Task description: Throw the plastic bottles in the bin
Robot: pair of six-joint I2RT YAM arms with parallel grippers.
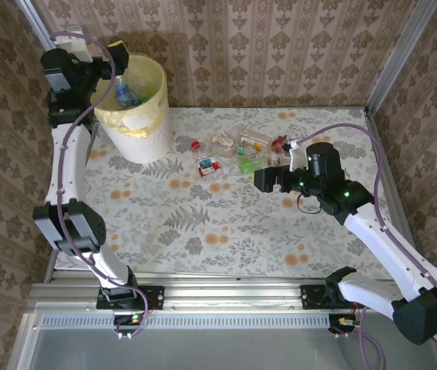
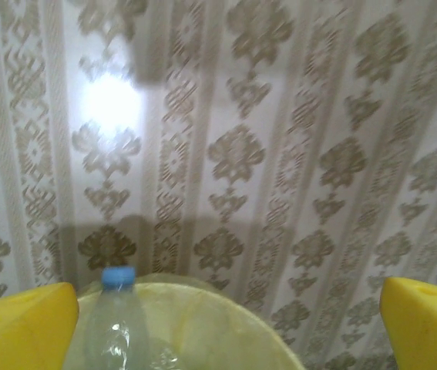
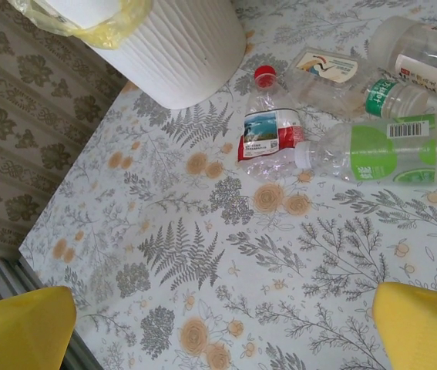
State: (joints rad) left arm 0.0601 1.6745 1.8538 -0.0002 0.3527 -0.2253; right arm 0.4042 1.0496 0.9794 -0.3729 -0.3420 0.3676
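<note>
Pale-yellow bin (image 1: pixel 137 116) stands at the upper left of the top view on the flowered table (image 1: pixel 203 223). The left pincer (image 1: pixel 104 73) hangs over its rim, spread wide, with a blue-capped bottle (image 2: pixel 116 324) at the bin's mouth, clear of its fingers. More plastic bottles (image 1: pixel 241 146) lie mid-table, near the spread, empty right pincer (image 1: pixel 258 179).

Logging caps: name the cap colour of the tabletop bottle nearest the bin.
Red cap; right wrist view shows it best.

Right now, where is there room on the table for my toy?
The near half of the flowered table is bare, between the plastic bottles and the arm bases. It is crowded at the far side, from the bin to the right arm.
</note>
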